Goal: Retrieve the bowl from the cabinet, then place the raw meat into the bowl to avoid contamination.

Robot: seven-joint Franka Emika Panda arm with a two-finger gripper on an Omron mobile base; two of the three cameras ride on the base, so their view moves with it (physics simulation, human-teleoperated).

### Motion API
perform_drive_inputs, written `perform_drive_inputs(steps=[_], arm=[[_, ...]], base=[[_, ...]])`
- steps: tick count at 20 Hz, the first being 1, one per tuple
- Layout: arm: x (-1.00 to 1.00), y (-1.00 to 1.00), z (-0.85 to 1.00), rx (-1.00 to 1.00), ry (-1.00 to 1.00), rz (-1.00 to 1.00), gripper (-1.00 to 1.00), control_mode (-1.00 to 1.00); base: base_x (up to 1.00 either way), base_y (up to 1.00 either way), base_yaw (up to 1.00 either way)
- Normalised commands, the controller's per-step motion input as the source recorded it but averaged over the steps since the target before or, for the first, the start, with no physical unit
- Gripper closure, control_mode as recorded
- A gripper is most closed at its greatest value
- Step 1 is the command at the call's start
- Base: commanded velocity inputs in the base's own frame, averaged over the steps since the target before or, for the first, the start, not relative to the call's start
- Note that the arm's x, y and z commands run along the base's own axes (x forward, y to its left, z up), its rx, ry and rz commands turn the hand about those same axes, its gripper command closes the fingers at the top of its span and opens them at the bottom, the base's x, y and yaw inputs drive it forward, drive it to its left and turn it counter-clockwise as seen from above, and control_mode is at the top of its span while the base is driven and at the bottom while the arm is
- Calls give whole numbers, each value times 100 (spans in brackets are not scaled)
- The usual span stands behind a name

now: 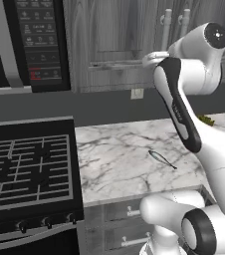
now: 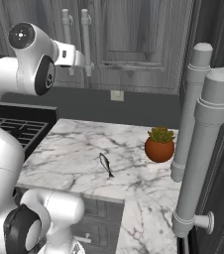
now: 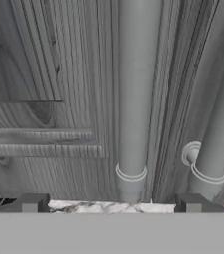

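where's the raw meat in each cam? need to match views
Left base view: raw meat right of centre, on the marble counter.
Right base view: just below centre, left of the plant pot.
Hand view: I can't make it out.
Shared landmark: cabinet bar handles.

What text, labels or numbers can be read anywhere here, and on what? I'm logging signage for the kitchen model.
Nothing is legible.
Microwave control panel: rows of pale button labels and a small red mark, all too blurred to read.
Arm's dark forearm cover: a faint line of lettering, too small to read.
Cabinet, marble counter, wall outlet, plant pot: no text.
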Motion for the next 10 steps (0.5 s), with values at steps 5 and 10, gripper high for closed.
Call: perform_drive_inputs(steps=[5, 10], arm=[[0, -11, 18, 1, -14, 0, -100, -100], [3, -3, 4, 0, -9, 0, -100, -100]], base=[[0, 0, 0], [0, 0, 0]])
